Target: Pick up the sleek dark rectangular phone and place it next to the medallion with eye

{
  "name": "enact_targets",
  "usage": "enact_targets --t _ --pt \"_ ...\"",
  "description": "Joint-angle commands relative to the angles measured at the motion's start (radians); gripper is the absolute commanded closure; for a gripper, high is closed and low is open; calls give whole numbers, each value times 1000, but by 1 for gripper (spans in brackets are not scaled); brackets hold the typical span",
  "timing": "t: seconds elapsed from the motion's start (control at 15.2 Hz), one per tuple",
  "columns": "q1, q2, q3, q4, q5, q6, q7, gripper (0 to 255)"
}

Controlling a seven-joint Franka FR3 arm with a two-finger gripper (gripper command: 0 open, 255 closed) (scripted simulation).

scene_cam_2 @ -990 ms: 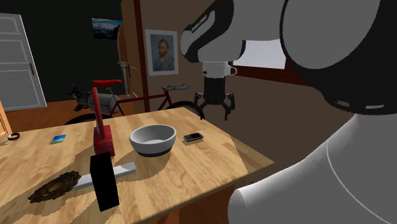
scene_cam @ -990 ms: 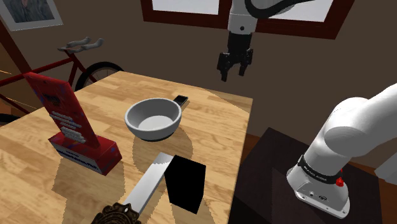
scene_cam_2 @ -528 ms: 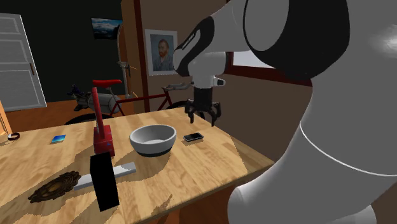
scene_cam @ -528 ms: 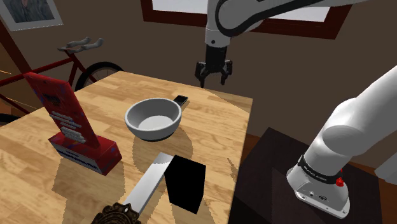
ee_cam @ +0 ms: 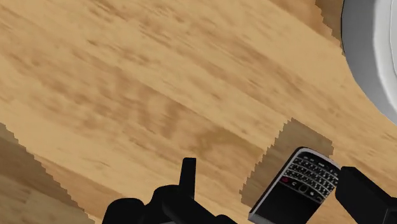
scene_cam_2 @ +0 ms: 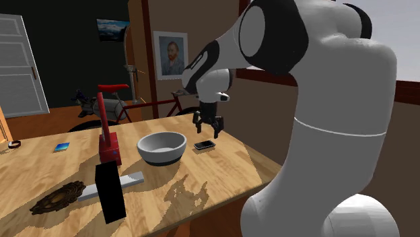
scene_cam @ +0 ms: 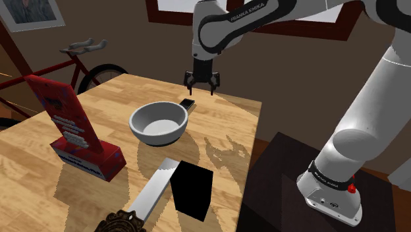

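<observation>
My pincer (scene_cam: 199,87) hangs released, fingers spread, gripping nothing, just above the dark rectangular phone with its small keypad (ee_cam: 296,191). The phone lies flat on the pale wooden desk (scene_cam: 230,132), just beside the grey-white round bowl (scene_cam: 158,123) and near the desk's far edge. In the wrist view it sits skewed and closer to one finger. I'd shift to centre it, turn the wrist to square the fingers on its long edges, then sink nearly to the wood before clenching, keeping off the bowl. The dark ornate medallion (scene_cam_2: 57,197) waits well apart, across the desk.
</observation>
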Motion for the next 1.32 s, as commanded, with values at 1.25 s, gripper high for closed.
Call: enact_targets --t 1.25 --pt "44 423 -62 294 -112 135 340 0"
